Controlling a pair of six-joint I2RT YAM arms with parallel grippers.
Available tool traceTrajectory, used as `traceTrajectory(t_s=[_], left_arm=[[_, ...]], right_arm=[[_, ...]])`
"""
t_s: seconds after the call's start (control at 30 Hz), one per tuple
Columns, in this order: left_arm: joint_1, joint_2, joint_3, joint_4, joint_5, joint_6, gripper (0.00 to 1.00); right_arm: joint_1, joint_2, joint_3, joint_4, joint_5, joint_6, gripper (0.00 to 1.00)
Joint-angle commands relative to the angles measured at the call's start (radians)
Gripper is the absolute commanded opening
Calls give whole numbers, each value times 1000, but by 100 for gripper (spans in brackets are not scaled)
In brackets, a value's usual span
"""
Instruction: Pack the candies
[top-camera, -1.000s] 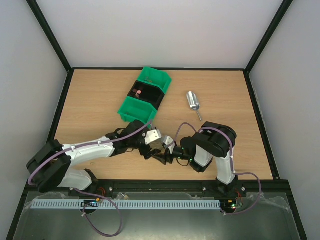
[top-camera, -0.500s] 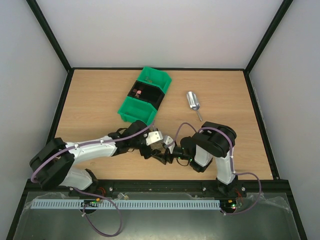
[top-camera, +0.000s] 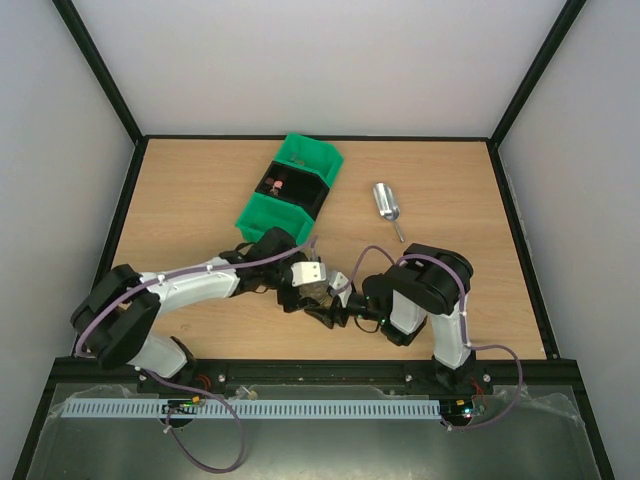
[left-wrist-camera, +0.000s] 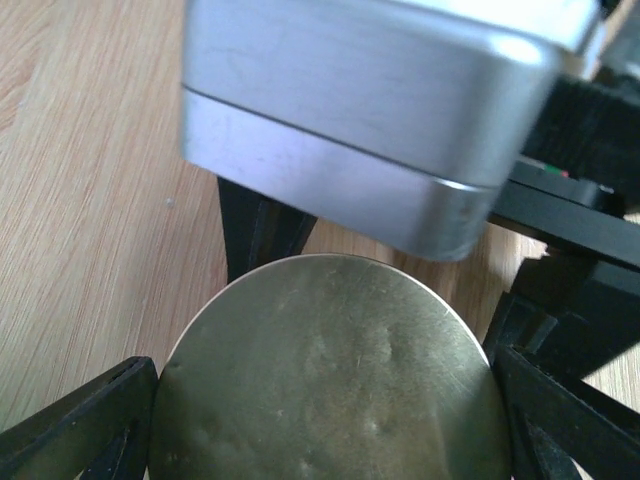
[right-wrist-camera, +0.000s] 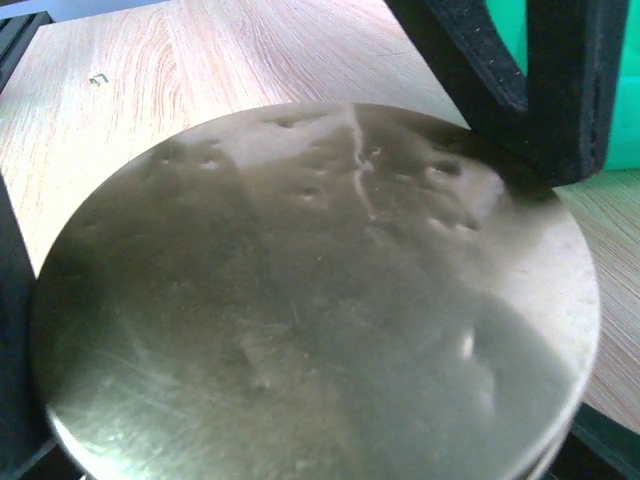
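Observation:
A small jar with a round dull-metal lid (left-wrist-camera: 330, 380) is held between both grippers near the table's front middle. My left gripper (left-wrist-camera: 325, 425) is shut on the lid, with a black finger (left-wrist-camera: 85, 430) at each side of its rim. The lid (right-wrist-camera: 310, 290) fills the right wrist view, where my right gripper (right-wrist-camera: 310, 420) is shut on the jar below it. In the top view the left gripper (top-camera: 314, 290) and right gripper (top-camera: 328, 303) meet and hide the jar. A few candies (top-camera: 277, 184) lie in the black bin (top-camera: 303, 192).
The black bin sits between two green bins (top-camera: 262, 222) at the back middle. A metal scoop (top-camera: 386, 203) lies to its right. The right wrist's silver camera housing (left-wrist-camera: 370, 110) hangs just above the lid. The right gripper's fingers (right-wrist-camera: 560, 80) stand at the lid's far edge.
The left forearm has swung towards the far side and its wrist has turned over the jar. The right arm, the bins and the scoop have stayed in place.

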Motion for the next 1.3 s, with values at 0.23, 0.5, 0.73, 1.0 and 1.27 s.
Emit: traceTrajectory(t_s=[0.23,0.5,0.73,1.0,1.27], left_arm=[[84,40,20,-305,80,406,64],[85,30,3,-284,73,370,67],[85,26,-16,-261,59,359,71],[90,-58,18,-248,105,283,99],[108,-170,135,-350,100,158,99]], right_arm=[[7,-10,-36,15,-126,-35,33],[7,-126,-65,-25,-78,-23,92],[5,-338,-89,-251,-91,-53,99],[-23,-669,-79,-632,-92,-75,99],[-99,-902,49,-947,-68,-57,99]])
